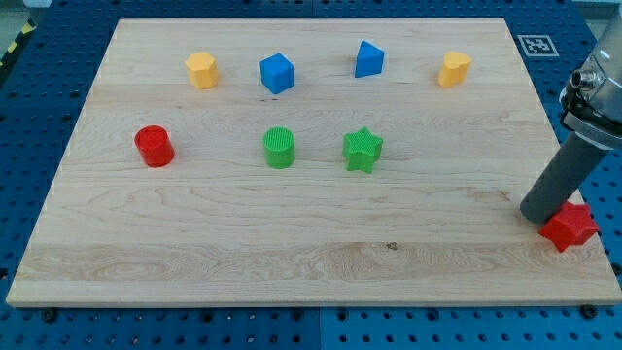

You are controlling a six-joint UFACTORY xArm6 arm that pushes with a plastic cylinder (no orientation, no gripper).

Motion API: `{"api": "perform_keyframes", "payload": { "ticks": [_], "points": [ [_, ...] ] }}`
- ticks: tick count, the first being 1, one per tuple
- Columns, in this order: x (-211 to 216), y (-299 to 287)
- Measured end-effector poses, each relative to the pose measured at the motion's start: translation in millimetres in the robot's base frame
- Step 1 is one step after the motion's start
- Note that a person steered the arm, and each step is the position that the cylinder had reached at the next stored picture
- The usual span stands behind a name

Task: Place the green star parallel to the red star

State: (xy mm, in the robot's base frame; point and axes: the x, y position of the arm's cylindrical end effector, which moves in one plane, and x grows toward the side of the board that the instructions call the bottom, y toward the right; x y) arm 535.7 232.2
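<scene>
The green star (362, 150) lies near the middle of the wooden board (311, 243). The red star (570, 227) lies at the board's right edge, low in the view. My tip (540, 216) rests on the board right against the red star's left side, touching it. The green star is far to the tip's left and a little higher in the view.
A green cylinder (279, 148) stands left of the green star, a red cylinder (154, 147) farther left. Along the view's top lie a yellow block (202, 70), a blue cube (277, 73), a blue block (368, 59) and a yellow block (454, 69).
</scene>
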Motion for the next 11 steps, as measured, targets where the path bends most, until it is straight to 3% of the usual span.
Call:
{"api": "perform_keyframes", "payload": {
  "ticks": [2,4,5,7,8,9,10,11],
  "points": [
    [-94.1,-54.0],
    [-123.5,-197.4],
    [-111.5,-237.0],
    [-45.9,-137.2],
    [-53.2,-132.0],
    [-94.8,-148.5],
    [-106.1,-110.6],
    [-58.0,-65.3]
  ]
}}
